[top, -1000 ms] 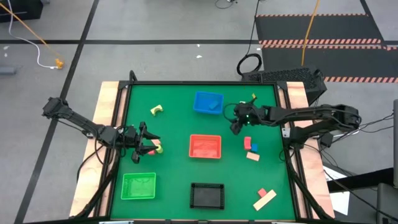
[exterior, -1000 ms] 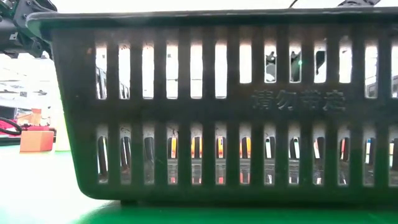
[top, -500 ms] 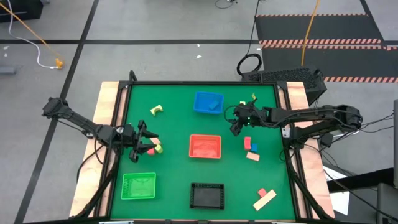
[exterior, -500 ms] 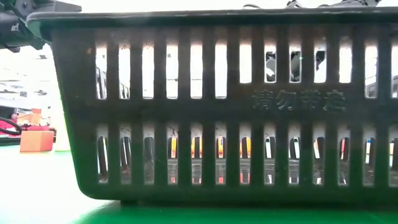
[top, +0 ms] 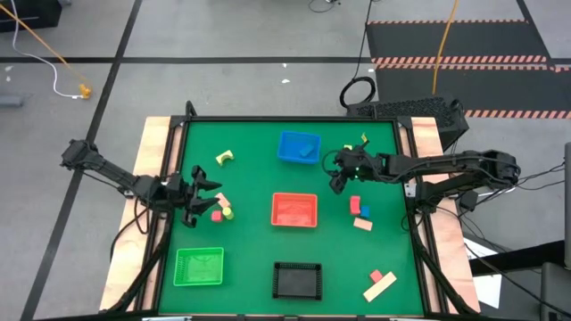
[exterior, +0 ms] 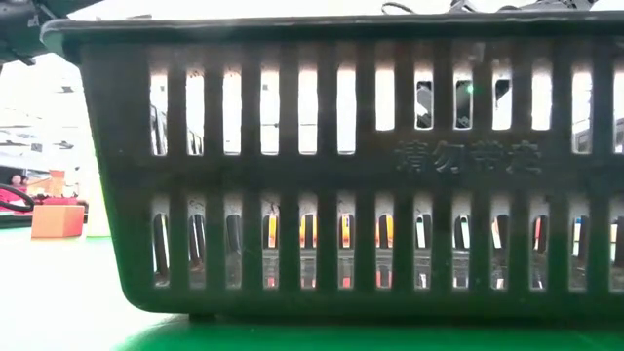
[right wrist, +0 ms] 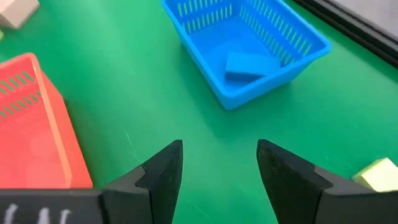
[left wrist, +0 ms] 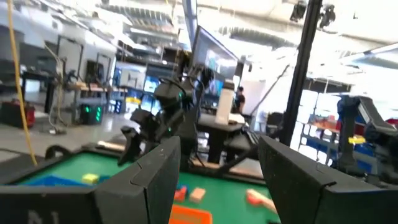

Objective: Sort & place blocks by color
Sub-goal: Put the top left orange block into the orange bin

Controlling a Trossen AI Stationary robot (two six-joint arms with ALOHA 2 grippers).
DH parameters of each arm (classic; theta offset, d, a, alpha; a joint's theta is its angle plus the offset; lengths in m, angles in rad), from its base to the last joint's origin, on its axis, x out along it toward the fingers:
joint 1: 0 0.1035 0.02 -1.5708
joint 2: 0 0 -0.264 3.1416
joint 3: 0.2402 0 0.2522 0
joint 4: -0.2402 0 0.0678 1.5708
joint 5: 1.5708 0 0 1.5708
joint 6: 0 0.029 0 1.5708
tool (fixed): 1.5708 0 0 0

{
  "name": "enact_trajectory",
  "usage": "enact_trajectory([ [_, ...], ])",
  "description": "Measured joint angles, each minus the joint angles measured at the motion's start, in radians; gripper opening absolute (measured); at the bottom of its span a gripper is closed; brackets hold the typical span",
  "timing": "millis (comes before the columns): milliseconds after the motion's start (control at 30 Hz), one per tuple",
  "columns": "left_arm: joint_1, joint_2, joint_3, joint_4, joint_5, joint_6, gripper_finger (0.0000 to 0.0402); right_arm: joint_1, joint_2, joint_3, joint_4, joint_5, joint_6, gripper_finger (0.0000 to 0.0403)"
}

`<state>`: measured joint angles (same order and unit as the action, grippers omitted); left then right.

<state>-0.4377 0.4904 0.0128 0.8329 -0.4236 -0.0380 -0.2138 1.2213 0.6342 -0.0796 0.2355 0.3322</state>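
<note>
A: Bins first. Blue bin (top: 299,147) at the far middle of the green table (top: 250,259) holds one blue block (right wrist: 250,64), lying flat on its floor. Red bin (top: 294,209) in the centre: nothing made out in it from above. Green bin (top: 199,266) near left and black bin (top: 296,279) near middle: contents not readable.

B: Loose blocks?

A: Yellow arch (top: 224,158) far left. A pink and a yellow piece (top: 221,212) sit just beside the left gripper (top: 203,198). Right of the red bin, a cluster of pink, blue and tan pieces (top: 359,212). Near right, a tan bar (top: 380,286) touching a red piece (top: 377,275). One more yellow piece (top: 363,139) at the far right edge.

B: Grippers?

A: Left gripper at the left side, fingers spread, nothing between them. Right gripper (top: 339,176) just right of the blue bin, fingers apart, only bare table seen between them.

B: Anything obscured?

A: The low view is almost wholly filled by the black bin's slatted wall; only slivers of colour show through the slots. An orange-tan block (exterior: 57,220) shows past its left edge.
</note>
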Motion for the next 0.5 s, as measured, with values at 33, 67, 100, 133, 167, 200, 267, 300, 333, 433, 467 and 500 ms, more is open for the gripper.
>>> enact_trajectory([
  [33, 0.0, 0.0, 0.0, 0.012, 0.0, 0.005, 0.0219, 0.0, 0.0, 0.0, 0.009, 0.0, 0.0, 0.0199],
  [67, 0.0, 0.0, 0.0, 0.018, 0.0, 0.006, 0.0218, 0.0, 0.0, 0.0, 0.016, 0.0, 0.0, 0.0199],
  [100, 0.0, 0.0, 0.0, 0.024, 0.0, 0.005, 0.0218, 0.0, 0.0, 0.0, 0.022, 0.0, 0.0, 0.0199],
  [133, 0.0, 0.0, 0.0, 0.034, 0.0, 0.0, 0.0219, 0.0, 0.0, 0.0, 0.03, 0.0, 0.0, 0.0199],
  [167, 0.0, 0.0, 0.0, 0.045, 0.001, -0.018, 0.0219, 0.0, 0.0, 0.0, 0.039, 0.0, 0.0, 0.0199],
  [200, 0.0, 0.0, 0.0, 0.053, 0.001, -0.04, 0.0218, 0.0, 0.0, 0.0, 0.05, 0.0, 0.0, 0.0199],
  [267, 0.0, 0.0, 0.0, 0.059, 0.001, -0.095, 0.0219, 0.0, 0.0, 0.0, 0.07, 0.0, 0.0, 0.0199],
  [300, 0.0, 0.0, 0.0, 0.057, 0.001, -0.119, 0.0218, 0.0, 0.0, 0.0, 0.078, 0.0, 0.0, 0.0199],
  [333, 0.0, 0.0, 0.0, 0.055, 0.001, -0.137, 0.0218, 0.0, 0.0, 0.0, 0.089, 0.0, 0.0, 0.0199],
  [433, 0.0, 0.0, 0.0, 0.055, 0.001, -0.178, 0.0218, 0.0, 0.0, 0.0, 0.125, 0.0, 0.0, 0.0199],
  [467, 0.0, 0.0, 0.0, 0.055, 0.001, -0.183, 0.0219, 0.0, 0.0, 0.0, 0.134, 0.0, 0.001, 0.0199],
  [500, 0.0, 0.0, 0.0, 0.055, 0.001, -0.185, 0.0219, 0.0, 0.0, 0.0, 0.141, 0.0, 0.001, 0.0199],
])
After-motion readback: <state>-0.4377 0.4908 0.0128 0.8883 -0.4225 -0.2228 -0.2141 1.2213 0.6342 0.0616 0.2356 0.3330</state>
